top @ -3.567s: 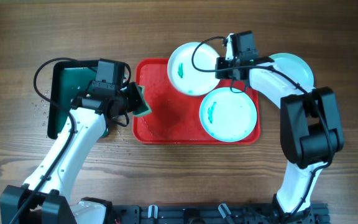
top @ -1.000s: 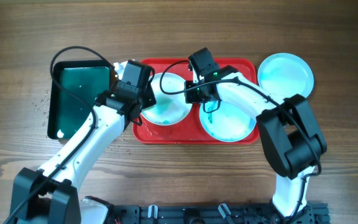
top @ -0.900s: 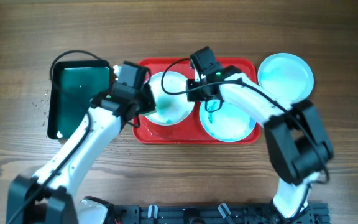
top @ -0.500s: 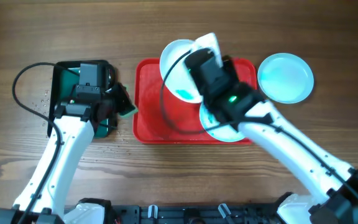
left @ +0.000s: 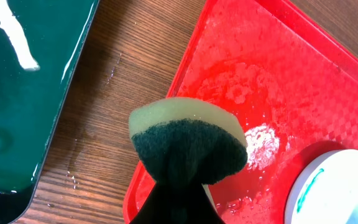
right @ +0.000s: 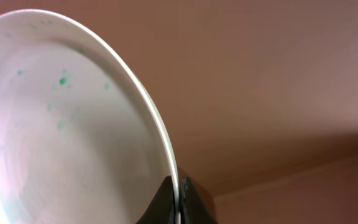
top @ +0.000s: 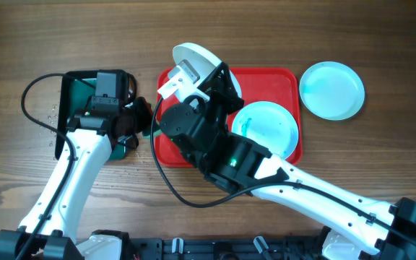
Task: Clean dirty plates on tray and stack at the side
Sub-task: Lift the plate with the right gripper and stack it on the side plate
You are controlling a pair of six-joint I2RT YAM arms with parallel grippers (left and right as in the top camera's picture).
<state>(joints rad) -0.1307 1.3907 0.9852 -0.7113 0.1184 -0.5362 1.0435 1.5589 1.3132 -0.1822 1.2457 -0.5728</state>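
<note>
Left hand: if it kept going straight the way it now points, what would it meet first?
The left hand carries a sponge in front; that would probably meet the red tray at its left rim first, though depth is unclear.

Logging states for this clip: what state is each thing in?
Red tray: wet, foamy.
White plate: held up, tilted, green specks.
Blue plate on tray: flat, green smear.
Blue plate off tray: no smear visible.
Green tray: wet.
Sponge: gripped.
Left pincer: shut on sponge.
Right pincer: shut on white plate.
</note>
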